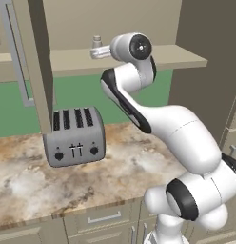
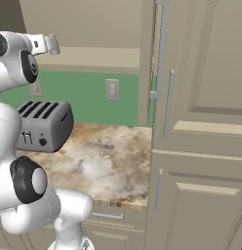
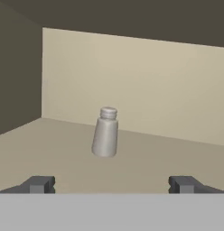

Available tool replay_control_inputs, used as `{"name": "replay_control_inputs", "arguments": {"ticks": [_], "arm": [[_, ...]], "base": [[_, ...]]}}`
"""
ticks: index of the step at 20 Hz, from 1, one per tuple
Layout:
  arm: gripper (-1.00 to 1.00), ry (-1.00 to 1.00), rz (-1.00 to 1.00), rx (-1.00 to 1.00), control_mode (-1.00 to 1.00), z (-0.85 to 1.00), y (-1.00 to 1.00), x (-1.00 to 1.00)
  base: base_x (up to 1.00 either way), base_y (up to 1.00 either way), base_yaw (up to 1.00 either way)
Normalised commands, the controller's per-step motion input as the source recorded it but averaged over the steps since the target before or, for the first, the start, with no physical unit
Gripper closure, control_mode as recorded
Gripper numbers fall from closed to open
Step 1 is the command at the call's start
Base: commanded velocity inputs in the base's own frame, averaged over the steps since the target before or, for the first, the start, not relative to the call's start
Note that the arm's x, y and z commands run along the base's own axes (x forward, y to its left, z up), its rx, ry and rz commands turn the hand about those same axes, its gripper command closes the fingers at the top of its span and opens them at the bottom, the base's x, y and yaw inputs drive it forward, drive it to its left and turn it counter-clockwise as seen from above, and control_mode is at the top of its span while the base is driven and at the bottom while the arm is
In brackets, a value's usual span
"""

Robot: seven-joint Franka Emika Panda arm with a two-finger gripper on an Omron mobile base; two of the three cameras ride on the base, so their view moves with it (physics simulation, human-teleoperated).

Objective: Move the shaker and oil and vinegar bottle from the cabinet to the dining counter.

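Robot claw [image 3: 112, 185] spread wide before the shaker [image 3: 105, 132] in the open cabinet [image 1: 139, 56].

The two dark fingertips [image 3: 39, 184] stand far apart and empty at the bottom of the hand view, with the small silver-grey shaker ahead of them and between their lines, apart from both. The shaker sits on the plain beige shelf, standing upright, near the pale back wall and some way from the darker side wall. From the left base view, the white arm [image 1: 167, 128] reaches up from the lower right to the shelf, its wrist level with the shaker's cap. Below the shelf, a grey four-slot toaster [image 1: 74, 136] rests on the marbled worktop [image 1: 53, 181] against a green backsplash [image 2: 89, 95]. An open cabinet door [image 1: 36, 62] with a long silver bar handle [image 1: 17, 57] hangs beside the toaster.
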Motion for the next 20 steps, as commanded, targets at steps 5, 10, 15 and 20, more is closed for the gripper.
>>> {"name": "replay_control_inputs", "arguments": {"ticks": [5, 10, 15, 20], "arm": [[-1.00, 0.04, 0.00, 0.00, -1.00, 0.00, 0.02, 0.53], [-1.00, 0.04, 0.00, 0.00, -1.00, 0.00, 0.00, 0.45], [-1.00, 0.03, 0.00, 0.00, -1.00, 0.00, 0.06, 0.29], [-1.00, 0.02, 0.00, 0.00, -1.00, 0.00, 0.22, 0.22]], "base": [[0.00, 0.00, 0.00], [0.00, 0.00, 0.00], [0.00, 0.00, 0.00], [0.00, 0.00, 0.00]]}}
